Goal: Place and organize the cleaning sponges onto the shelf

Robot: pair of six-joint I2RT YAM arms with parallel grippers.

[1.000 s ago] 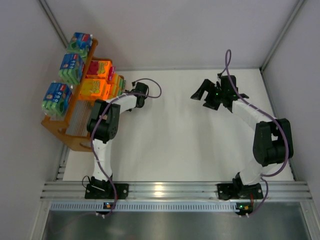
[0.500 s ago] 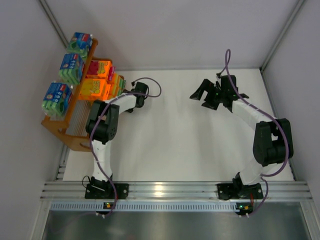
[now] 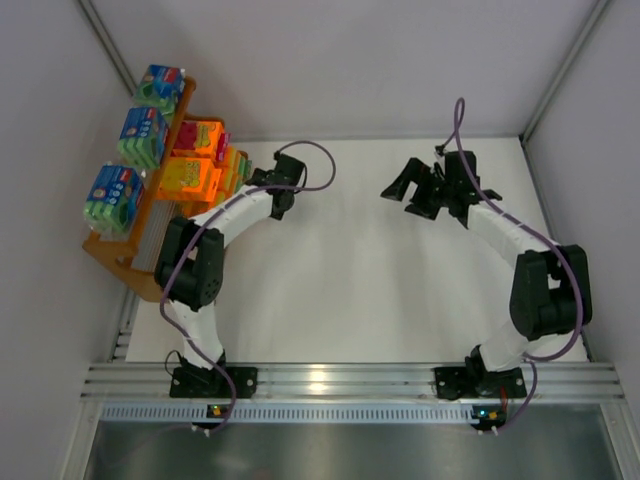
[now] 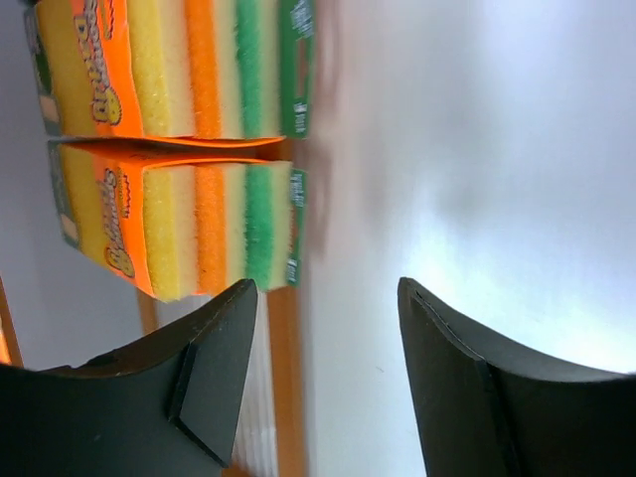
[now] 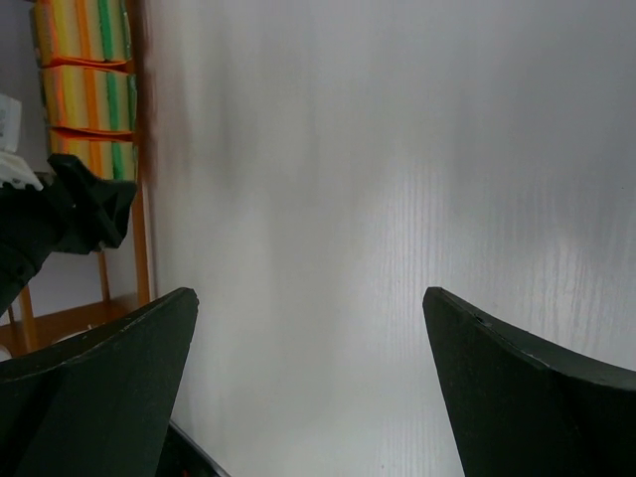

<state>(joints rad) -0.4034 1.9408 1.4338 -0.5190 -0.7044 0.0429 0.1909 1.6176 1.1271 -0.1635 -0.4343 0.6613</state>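
Note:
The orange shelf (image 3: 128, 258) stands at the table's left edge. Three blue-green cleaning sponges (image 3: 142, 135) line its top tier, and several orange ones (image 3: 186, 178) sit on the tiers below. My left gripper (image 3: 257, 182) is just right of the orange packs, open with nothing between its fingers. In the left wrist view two stacked orange sponges (image 4: 189, 229) rest on the shelf's edge (image 4: 283, 388), ahead of the open left gripper (image 4: 326, 298). My right gripper (image 3: 408, 192) hovers open over the table's far right part, and in its own view the right gripper (image 5: 309, 298) is over bare white table.
White walls close in the table at the left, back and right. The right wrist view shows the orange sponges (image 5: 89, 60), the shelf's post (image 5: 142, 248) and the dark left arm (image 5: 70, 214) at far left. An aluminium rail (image 3: 330, 380) runs along the near edge.
My left gripper has gone from shut to open and drawn back to the right from the orange packs, its elbow swinging left. The right arm has barely shifted.

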